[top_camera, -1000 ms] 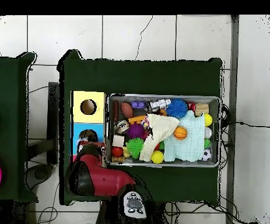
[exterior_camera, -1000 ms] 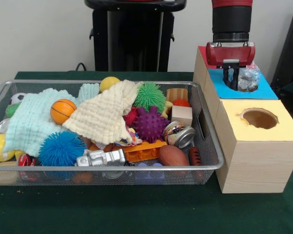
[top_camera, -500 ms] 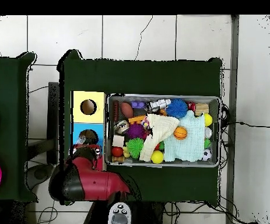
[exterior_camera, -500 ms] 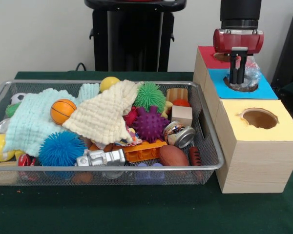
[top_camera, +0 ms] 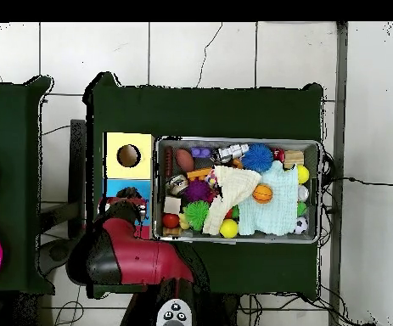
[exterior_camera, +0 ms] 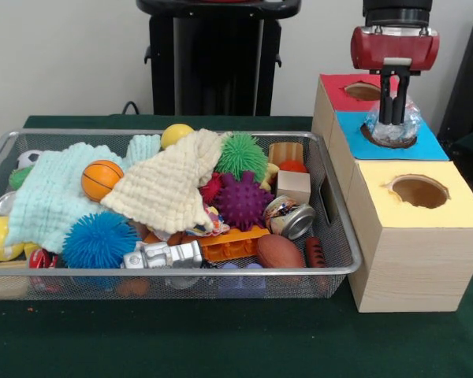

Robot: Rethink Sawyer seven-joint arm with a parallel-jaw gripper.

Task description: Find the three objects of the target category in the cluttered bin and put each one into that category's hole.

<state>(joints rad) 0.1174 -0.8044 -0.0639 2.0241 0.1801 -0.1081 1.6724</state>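
The bin [exterior_camera: 173, 272] of silver wire mesh lies at the left, full of balls, cloths, blocks and toys; it also shows in the overhead view [top_camera: 238, 141]. The blue-topped box [exterior_camera: 430, 146] stands to its right, between the red-topped and yellow-topped boxes. A crumpled clear plastic thing [exterior_camera: 396, 130] sits in the blue top's hole [exterior_camera: 368, 134] and sticks up out of it. My gripper [exterior_camera: 392, 118] hangs straight above that hole, closed, with its fingertips just at the top of the plastic thing. In the overhead view my red arm [top_camera: 119, 255] covers part of the blue box.
The red-topped box's hole [exterior_camera: 363, 90] is behind the blue one, the yellow-topped box's hole [exterior_camera: 419, 191] in front. In the bin lie a purple spiky ball [exterior_camera: 242, 201], a cream cloth [exterior_camera: 169, 189], a small basketball [exterior_camera: 101, 179] and a metal can [exterior_camera: 292, 218]. The black pedestal [exterior_camera: 217, 55] stands behind.
My gripper has risen up and to the right from the blue box's hole. The clear plastic thing has stayed in the hole. The bin's contents have not moved.
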